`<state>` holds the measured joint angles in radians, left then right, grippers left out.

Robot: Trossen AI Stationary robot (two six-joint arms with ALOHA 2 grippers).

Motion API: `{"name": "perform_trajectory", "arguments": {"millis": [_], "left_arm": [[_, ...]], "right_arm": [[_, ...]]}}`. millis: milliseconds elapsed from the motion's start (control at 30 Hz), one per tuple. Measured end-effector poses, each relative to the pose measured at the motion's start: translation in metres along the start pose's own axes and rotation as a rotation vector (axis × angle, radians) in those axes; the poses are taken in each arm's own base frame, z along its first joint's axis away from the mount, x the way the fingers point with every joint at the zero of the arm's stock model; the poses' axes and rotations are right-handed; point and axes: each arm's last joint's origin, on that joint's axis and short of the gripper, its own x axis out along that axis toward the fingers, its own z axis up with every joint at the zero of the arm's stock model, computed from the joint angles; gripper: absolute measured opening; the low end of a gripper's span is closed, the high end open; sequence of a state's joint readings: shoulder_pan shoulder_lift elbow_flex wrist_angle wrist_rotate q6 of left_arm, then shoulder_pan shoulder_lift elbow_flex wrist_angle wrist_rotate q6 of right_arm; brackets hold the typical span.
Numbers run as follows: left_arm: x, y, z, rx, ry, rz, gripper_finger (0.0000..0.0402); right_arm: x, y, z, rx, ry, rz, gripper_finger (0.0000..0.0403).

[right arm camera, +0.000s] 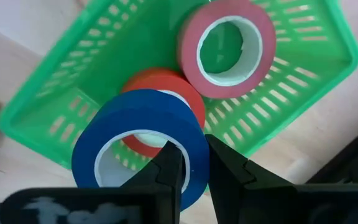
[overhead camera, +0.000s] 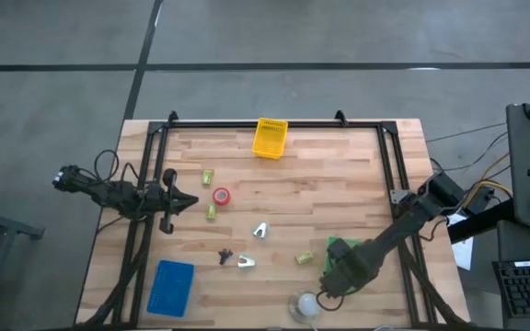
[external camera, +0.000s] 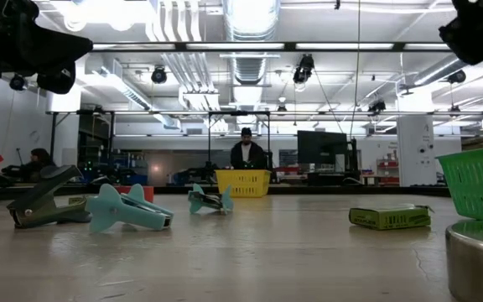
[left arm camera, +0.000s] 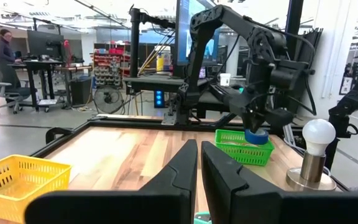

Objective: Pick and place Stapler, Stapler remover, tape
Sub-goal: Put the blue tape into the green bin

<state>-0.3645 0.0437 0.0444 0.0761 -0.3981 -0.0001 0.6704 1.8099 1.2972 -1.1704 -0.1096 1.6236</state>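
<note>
Four tape rolls [right arm camera: 138,134], three baskets [overhead camera: 270,138], three staple removers [overhead camera: 261,230].

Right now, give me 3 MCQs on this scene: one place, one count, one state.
1. Where is the right hand?
A. over the yellow tray
B. over the green tray
C. over the blue tray

2. How many tape rolls lie inside the green tray, not counting the held one?
A. none
B. two
C. four

3. What state is the right hand in?
A. open and empty
B. shut on a stapler
C. shut on the blue tape roll

Answers:
1 B: the high view puts it at the green tray, near the table's front right.
2 B: the right wrist view shows a pinkish tape roll and a red tape roll in it.
3 C: its fingers pinch the wall of the blue tape roll above the tray.
</note>
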Motion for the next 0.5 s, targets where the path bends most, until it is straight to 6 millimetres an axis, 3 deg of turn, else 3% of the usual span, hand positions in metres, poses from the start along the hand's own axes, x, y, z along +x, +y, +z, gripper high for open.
{"name": "perform_trajectory", "arguments": {"millis": [500], "left_arm": [[0.0,0.0,-0.0005,0.002,0.005,0.0,0.0026]], "right_arm": [[0.0082,0.0027,-0.0011,-0.011,-0.005,-0.026,0.0052]]}}
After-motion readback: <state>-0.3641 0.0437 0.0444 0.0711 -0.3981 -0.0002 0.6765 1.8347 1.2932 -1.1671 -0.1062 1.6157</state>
